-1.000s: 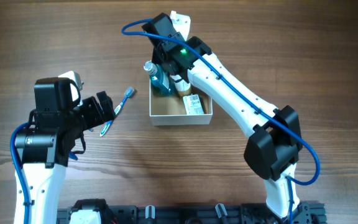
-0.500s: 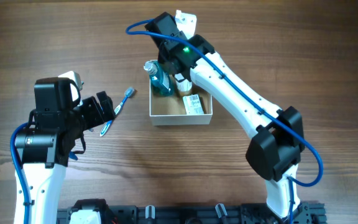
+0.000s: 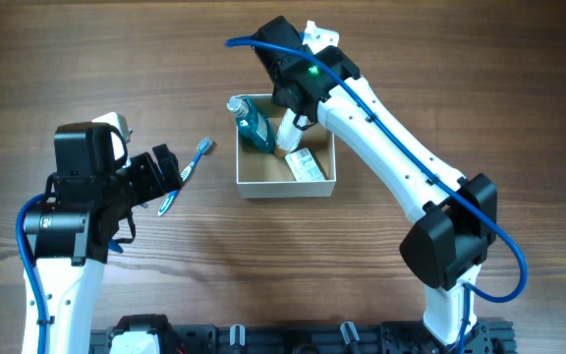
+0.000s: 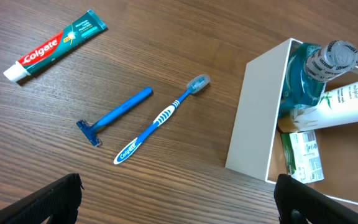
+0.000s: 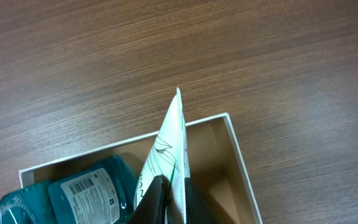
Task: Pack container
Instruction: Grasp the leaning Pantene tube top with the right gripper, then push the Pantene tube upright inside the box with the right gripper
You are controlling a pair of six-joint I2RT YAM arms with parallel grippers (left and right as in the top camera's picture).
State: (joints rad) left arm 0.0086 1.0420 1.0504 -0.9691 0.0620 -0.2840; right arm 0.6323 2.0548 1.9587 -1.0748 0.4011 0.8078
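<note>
Now, right claw (image 5: 173, 188) pinching tube (image 5: 170, 137), arm (image 3: 381, 147) over container (image 5: 246, 174).

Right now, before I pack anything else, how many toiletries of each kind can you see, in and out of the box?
Tubes: 2, the Colgate tube and the white tube
Mouthwash bottle: 1
Razor: 1
Toothbrush: 1
Small carton: 1
Total: 6, not counting the container
</note>
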